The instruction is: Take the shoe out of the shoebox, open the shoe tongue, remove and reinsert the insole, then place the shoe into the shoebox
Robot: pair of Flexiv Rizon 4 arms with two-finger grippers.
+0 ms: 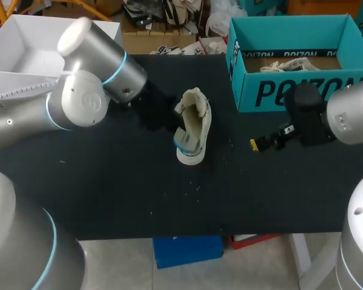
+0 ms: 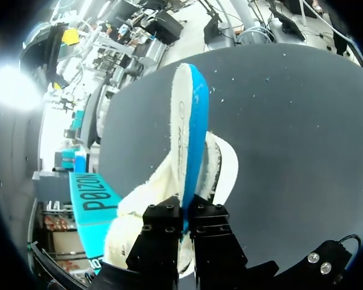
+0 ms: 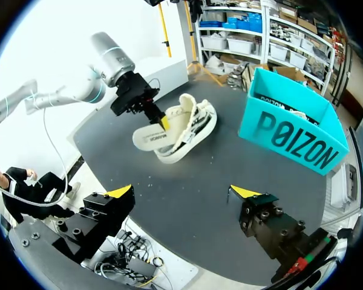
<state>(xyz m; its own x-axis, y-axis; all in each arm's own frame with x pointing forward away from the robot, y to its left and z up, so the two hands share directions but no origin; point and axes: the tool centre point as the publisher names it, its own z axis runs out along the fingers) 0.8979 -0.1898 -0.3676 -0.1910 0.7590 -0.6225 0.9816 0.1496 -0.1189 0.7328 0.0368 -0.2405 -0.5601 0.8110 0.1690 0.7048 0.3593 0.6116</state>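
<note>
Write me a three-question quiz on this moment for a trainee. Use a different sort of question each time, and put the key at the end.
1. Multiple choice: what is the left hand shut on?
A) a lace
B) the insole
C) nothing
2. True or false: the shoe lies on the table, outside the shoebox.
3. Fill in the blank: the right hand hovers above the table with its fingers ____.

Key: 1 B; 2 true; 3 open.
</note>
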